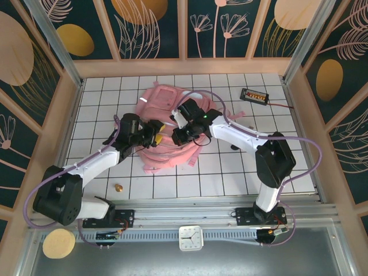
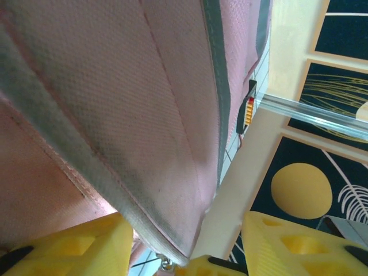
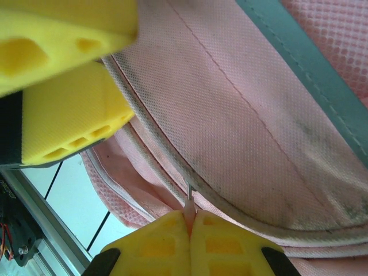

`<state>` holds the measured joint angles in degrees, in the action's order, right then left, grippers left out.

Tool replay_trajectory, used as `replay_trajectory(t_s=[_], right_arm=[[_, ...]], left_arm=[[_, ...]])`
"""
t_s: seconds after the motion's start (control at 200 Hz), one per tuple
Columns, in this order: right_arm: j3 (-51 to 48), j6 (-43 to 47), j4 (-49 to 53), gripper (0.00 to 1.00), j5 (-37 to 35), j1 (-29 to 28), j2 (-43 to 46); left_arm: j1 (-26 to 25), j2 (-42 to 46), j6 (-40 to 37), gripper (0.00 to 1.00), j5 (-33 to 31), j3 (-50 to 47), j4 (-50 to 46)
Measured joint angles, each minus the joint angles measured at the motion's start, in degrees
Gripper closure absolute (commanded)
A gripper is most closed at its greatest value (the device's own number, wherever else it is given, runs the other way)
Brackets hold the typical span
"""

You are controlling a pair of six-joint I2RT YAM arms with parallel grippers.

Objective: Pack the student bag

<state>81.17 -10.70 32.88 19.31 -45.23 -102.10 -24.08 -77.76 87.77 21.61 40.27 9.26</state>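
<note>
The student bag (image 1: 163, 103), a large pale pink backpack, lies in the middle of the tiled table. My right gripper (image 3: 190, 221) is shut on the bag's small pink zipper pull (image 3: 189, 208), and its metal link sticks out just above the fingertips. In the top view this gripper (image 1: 177, 135) sits over the middle of the bag. My left gripper (image 2: 185, 225) is open. Its yellow fingers (image 2: 80, 247) straddle a grey-trimmed seam of the bag (image 2: 132, 144), which rests against the left finger and stands clear of the right one. From above, the left gripper (image 1: 156, 138) is close beside the right one.
A black device with orange parts (image 1: 255, 95) lies at the back right, trailing a wire. A small brass-coloured piece (image 1: 118, 187) sits on the tiles at the near left. A white clock (image 1: 190, 237) and a yellow disc (image 1: 58, 242) rest by the front rail. Wooden walls enclose the table.
</note>
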Motion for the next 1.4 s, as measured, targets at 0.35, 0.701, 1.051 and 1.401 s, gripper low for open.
replay_trajectory(t_s=[0.35,0.701,1.051,1.401], right_arm=[[1.1,-0.2,0.4,1.00,-0.7,-0.3,-1.2],[1.1,-0.2,0.2,1.00,-1.0,-0.3,-1.2],[1.1,0.3,-2.6,1.00,0.4,0.1,-1.2],[1.1,0.3,-2.6,1.00,1.0,0.2,-1.2]], left_arm=[[0.0,-3.1,-0.4,1.00,0.0,0.0,0.9],[1.0,-3.4,-6.7,1.00,0.5,3.2,-4.4],[6.4,-3.4,-16.4,1.00,5.5,7.0,-11.1],[6.8,-3.5,-17.7,1.00,6.5,7.0,-11.0]])
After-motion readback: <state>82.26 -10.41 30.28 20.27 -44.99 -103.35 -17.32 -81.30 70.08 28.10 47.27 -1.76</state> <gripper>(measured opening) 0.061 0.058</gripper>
